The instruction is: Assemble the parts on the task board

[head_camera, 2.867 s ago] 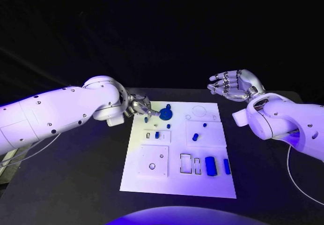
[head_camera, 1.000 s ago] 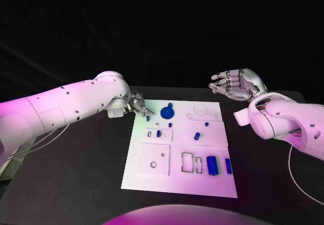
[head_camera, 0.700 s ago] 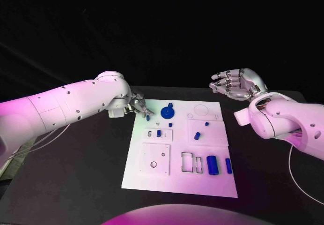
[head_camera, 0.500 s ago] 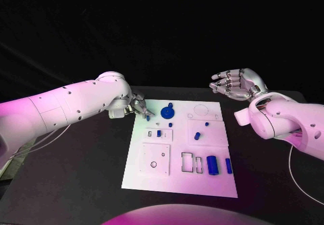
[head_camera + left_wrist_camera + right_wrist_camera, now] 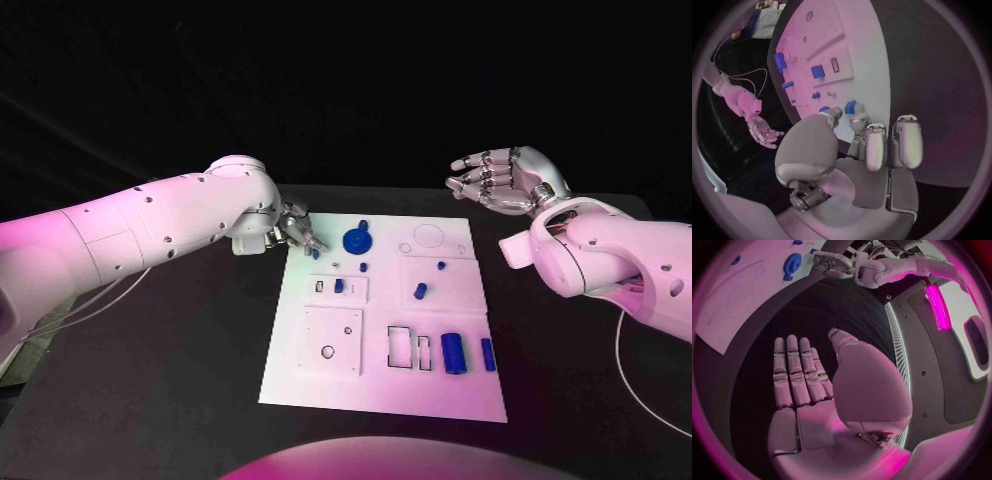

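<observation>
Parts (image 5: 451, 352) sit scattered on the board (image 5: 381, 385), small, stiff, light and likely slick, so pinch each by its sides, while the left hand (image 5: 296, 230) at the far-left corner reaches for 1 blue peg (image 5: 851, 106) and the right hand (image 5: 498, 180) hangs spread, empty, beyond the far-right corner.

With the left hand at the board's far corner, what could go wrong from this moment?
1. The left hand has its fingertips at a small blue part near the edge of the task board; a weak pinch might drop it onto the black table.
2. The round blue part lies close beside that hand, so it may get bumped.
</observation>
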